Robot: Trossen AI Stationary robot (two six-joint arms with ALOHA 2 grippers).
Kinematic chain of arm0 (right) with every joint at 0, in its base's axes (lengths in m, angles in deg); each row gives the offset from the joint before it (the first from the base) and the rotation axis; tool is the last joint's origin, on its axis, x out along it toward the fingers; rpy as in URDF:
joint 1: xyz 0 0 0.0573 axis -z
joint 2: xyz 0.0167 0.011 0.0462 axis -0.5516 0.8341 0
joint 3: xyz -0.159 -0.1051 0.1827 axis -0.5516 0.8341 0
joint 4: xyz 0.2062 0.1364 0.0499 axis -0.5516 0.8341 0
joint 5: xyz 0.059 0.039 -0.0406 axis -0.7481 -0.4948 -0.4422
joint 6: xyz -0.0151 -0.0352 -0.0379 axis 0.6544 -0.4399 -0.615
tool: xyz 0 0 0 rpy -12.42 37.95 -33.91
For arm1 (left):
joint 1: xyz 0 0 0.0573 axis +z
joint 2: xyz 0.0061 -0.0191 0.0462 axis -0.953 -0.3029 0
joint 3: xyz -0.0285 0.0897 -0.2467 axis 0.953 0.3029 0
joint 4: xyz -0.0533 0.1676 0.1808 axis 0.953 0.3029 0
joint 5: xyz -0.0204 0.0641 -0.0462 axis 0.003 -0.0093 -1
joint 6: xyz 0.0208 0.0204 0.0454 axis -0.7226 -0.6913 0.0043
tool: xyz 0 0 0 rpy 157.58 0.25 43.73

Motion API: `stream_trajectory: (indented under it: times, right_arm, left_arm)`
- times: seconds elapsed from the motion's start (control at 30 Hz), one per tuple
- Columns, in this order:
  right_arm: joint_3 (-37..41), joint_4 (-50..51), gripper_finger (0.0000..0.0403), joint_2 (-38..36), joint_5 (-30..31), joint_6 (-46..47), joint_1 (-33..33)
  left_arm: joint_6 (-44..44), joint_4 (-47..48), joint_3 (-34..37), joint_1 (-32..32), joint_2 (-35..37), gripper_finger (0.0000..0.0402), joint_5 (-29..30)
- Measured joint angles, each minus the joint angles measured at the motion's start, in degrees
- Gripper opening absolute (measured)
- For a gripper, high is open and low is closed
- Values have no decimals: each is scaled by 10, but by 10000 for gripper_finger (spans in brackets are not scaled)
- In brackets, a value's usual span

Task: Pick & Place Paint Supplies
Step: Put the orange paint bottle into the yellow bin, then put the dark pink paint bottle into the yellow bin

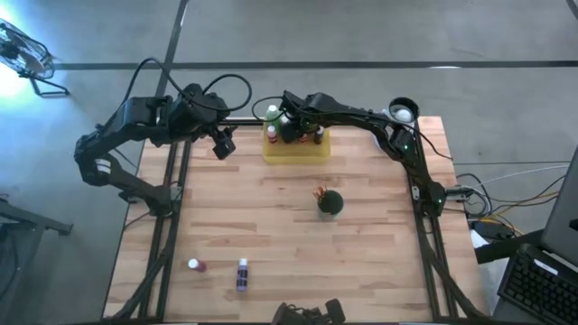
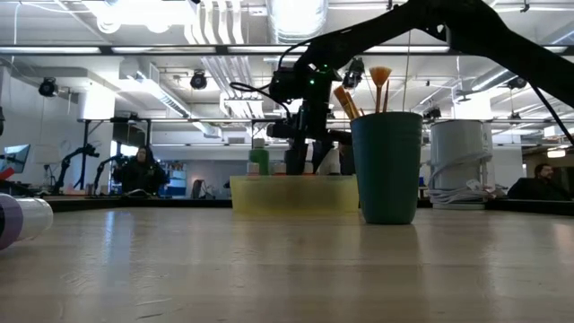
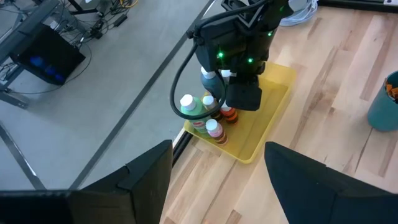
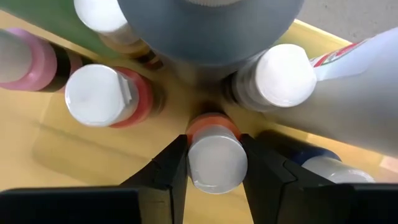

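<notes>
The yellow tray (image 1: 296,144) stands at the table's far middle with several white-capped paint bottles upright in it, among them a red one (image 4: 99,93), a white one (image 4: 286,74) and a green one (image 3: 186,102). My right gripper (image 4: 214,171) reaches down into the tray and is shut on an orange bottle (image 4: 213,146). My left gripper (image 1: 221,144) hangs open in the air left of the tray, holding nothing. A dark green cup (image 1: 330,202) with paintbrushes (image 2: 363,90) stands mid-table. A red bottle (image 1: 196,265) and a purple bottle (image 1: 242,275) lie near the front left. My right gripper pinches the orange bottle's white cap (image 4: 214,163) between its two fingers (image 4: 169,168), one on each side. The fingers come from above, pointing steeply down. The bottle stands upright among the others; its bottom is hidden, so whether it rests on the tray cannot be told.
Bottles crowd close around the held one in the tray. A white round object (image 1: 403,112) sits at the table's far right corner. Bare wood lies between the tray, the cup and the two front bottles.
</notes>
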Motion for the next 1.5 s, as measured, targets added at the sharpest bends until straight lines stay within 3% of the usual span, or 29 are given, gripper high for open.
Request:
stream_trajectory:
  times: [0.53, 0.83, 1.2, 1.5]
  right_arm:
    - [0, 4, 111, 0, 2, -6, 0]
    - [1, 8, 174, 2, 19, -5, 0]
    - [2, -2, 152, 3, 29, -16, -1]
    - [1, -3, 211, 3, 33, -25, -1]
  left_arm:
    - [0, 0, 0, 0, 0, 259, 0]
    - [0, 0, 0, 0, 0, 259, 0]
    - [0, 0, 0, 0, 0, 259, 0]
    - [0, 0, 0, 0, 0, 259, 0]
